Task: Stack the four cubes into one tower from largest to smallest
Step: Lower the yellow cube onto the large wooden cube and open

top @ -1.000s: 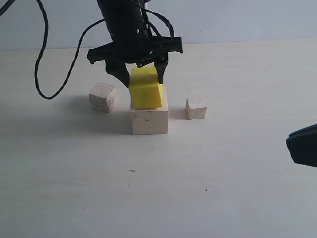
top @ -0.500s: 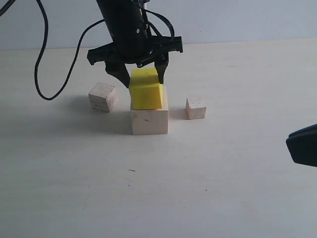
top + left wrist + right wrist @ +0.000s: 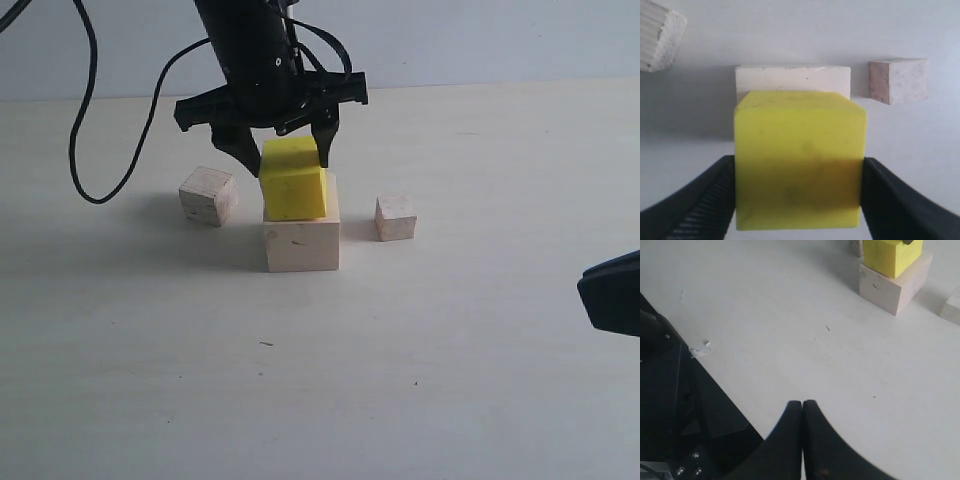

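Observation:
The yellow cube (image 3: 293,180) sits on top of the large pale wood cube (image 3: 301,243), slightly toward its left side. My left gripper (image 3: 288,160) comes down from above and is shut on the yellow cube (image 3: 799,160), one black finger pressed on each side. The grainy wood cube (image 3: 208,195) lies on the table to the left of the stack. To the stack's right lies the tiny cube (image 3: 396,217). My right gripper (image 3: 802,404) is shut and empty, high over the table far to the right of the stack (image 3: 892,287).
A black cable (image 3: 85,120) hangs in the air to the left of the grainy cube. The right arm's dark tip (image 3: 612,290) pokes in at the right edge. The pale table (image 3: 320,400) stretches toward the front.
The yellow cube has stayed in place on the large cube. Both grippers have stayed where they were.

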Tool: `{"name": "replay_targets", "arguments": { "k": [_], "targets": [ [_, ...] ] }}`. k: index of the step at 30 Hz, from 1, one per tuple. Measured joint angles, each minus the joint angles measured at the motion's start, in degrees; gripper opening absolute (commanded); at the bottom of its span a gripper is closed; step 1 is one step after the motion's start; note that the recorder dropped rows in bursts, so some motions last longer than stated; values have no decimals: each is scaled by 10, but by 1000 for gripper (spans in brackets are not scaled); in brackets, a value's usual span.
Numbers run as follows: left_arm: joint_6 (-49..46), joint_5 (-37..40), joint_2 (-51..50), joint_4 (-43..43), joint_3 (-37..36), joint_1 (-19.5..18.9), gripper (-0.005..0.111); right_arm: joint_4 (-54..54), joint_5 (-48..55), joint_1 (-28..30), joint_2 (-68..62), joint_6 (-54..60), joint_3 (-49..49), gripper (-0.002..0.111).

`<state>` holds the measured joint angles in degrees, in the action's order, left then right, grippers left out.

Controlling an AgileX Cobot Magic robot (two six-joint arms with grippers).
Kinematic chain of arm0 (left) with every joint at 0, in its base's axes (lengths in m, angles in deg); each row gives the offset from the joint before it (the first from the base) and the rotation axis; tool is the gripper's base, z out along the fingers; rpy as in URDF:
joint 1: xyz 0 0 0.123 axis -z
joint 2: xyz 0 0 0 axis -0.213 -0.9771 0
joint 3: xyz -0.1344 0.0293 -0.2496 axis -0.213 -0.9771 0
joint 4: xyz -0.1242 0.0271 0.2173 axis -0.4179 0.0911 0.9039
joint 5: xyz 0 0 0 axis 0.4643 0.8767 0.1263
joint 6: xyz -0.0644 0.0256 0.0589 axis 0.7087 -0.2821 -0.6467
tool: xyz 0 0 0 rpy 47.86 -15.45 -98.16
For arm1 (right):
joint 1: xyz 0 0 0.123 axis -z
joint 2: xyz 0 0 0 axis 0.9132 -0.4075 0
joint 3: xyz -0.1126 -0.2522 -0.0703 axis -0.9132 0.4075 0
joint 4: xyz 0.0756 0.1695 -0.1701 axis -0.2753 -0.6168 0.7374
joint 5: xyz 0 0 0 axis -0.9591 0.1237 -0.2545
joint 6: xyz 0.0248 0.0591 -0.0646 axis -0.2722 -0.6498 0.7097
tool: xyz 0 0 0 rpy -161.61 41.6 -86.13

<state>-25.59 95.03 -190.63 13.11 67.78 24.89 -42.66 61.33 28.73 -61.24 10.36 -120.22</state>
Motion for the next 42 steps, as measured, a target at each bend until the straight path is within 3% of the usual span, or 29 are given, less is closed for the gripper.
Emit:
{"name": "replay_targets", "arguments": {
  "k": [6,11,42],
  "targets": [
    [1,0,0,0,0,0,67,-2,0,0,0,0,0,0],
    [2,0,0,0,0,0,77,-2,2,0,0,0,0,0],
    [3,-13,0,22,0,0,77,-2,4,0,0,9,0,0]
  ]
}}
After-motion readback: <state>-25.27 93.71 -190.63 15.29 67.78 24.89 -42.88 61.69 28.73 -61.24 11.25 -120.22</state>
